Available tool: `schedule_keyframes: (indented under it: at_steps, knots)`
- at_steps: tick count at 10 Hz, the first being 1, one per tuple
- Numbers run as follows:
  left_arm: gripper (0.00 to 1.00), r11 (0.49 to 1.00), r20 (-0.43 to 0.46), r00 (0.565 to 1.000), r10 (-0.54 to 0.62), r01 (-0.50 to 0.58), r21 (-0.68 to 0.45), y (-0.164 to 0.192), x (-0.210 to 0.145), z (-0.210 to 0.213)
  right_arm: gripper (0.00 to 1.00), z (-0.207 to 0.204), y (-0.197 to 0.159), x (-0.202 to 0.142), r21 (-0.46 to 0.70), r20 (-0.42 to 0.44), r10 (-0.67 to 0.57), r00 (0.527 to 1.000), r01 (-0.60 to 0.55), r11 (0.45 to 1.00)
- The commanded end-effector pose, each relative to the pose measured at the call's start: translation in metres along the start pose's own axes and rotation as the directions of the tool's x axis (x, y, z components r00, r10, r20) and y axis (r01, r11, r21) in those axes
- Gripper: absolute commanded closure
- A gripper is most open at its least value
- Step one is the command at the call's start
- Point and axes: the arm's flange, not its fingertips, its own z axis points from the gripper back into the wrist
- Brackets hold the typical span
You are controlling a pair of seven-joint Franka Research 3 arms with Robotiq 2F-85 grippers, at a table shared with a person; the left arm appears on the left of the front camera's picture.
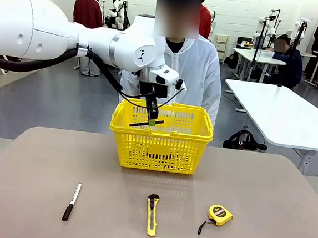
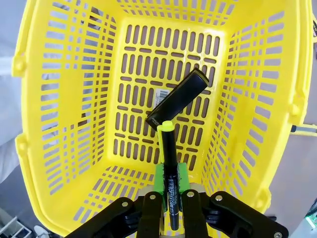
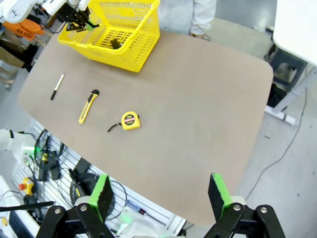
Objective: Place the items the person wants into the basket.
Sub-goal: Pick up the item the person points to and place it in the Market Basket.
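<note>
My left gripper (image 1: 151, 120) hangs over the yellow basket (image 1: 139, 151), shut on a thin black pen (image 1: 139, 124). In the left wrist view the pen (image 2: 169, 163) runs out from between the green pads (image 2: 159, 179), its yellow end above the basket floor (image 2: 138, 59). The round yellow tape measure (image 1: 219, 214) with its black strap lies on the table at the front right, also seen as the tape measure (image 3: 130, 120) in the right wrist view. My right gripper (image 3: 159, 193) stands open high above the table's edge, holding nothing. The person (image 1: 199, 72) in white stands behind the basket.
A black flat box lies beside a barcode label (image 2: 178, 95) on the basket floor. A white-and-black marker (image 1: 72, 201) and a yellow utility knife (image 1: 152, 214) lie along the table's front. Another white table (image 1: 282, 116) stands to the right.
</note>
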Motion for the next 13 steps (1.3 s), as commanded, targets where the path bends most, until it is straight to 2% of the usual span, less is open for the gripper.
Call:
schedule_keyframes:
  at_steps: [1,2,3,4,5,7,8,9,13]
  knots:
    - [0.88,0.999,-0.002,1.0,-0.03,0.03,-0.021,0.0027,0.001,0.0024,0.0,-0.0024,0.0004,-0.0011,0.027,0.011,0.009,1.0,-0.01,1.0]
    - [0.88,0.999,-0.003,0.999,-0.034,0.034,-0.026,0.0019,0.0028,0.0014,0.0,-0.0024,0.0004,-0.0011,0.027,0.011,0.009,1.0,-0.01,1.0]
    - [0.49,0.999,-0.011,0.999,-0.034,0.034,-0.028,0.0019,0.0021,0.0003,0.0,-0.0024,0.0004,-0.0011,0.027,0.011,0.009,1.0,-0.01,1.0]
    - [0.28,0.999,-0.007,0.999,-0.035,0.035,-0.029,0.0022,0.0019,0.0007,0.0,-0.0024,0.0004,-0.0011,0.027,0.011,0.009,1.0,-0.01,1.0]
    - [0.0,0.999,-0.002,0.999,-0.035,0.035,-0.026,0.0025,0.0014,0.0012,0.0,-0.0024,0.0004,-0.0011,0.027,0.011,0.009,1.0,-0.01,1.0]
    - [0.0,0.999,-0.002,0.999,-0.038,0.038,-0.023,0.0019,0.0018,0.0022,0.0,-0.0024,0.0004,-0.0011,0.027,0.011,0.009,1.0,-0.01,1.0]
    - [0.07,0.999,-0.002,0.999,-0.04,0.04,-0.023,0.0013,0.0016,0.0026,0.0,-0.0024,0.0004,-0.0011,0.027,0.011,0.009,1.0,-0.01,1.0]
    - [0.0,0.999,-0.002,0.999,-0.041,0.041,-0.022,0.0014,0.0015,0.0036,0.0,-0.0024,0.0004,-0.0011,0.027,0.011,0.009,1.0,-0.01,1.0]
    - [0.0,0.999,-0.008,0.999,-0.038,0.038,-0.019,-0.0008,0.0015,0.0072,0.0,-0.0024,0.0004,-0.0011,0.027,0.011,0.009,1.0,-0.01,1.0]
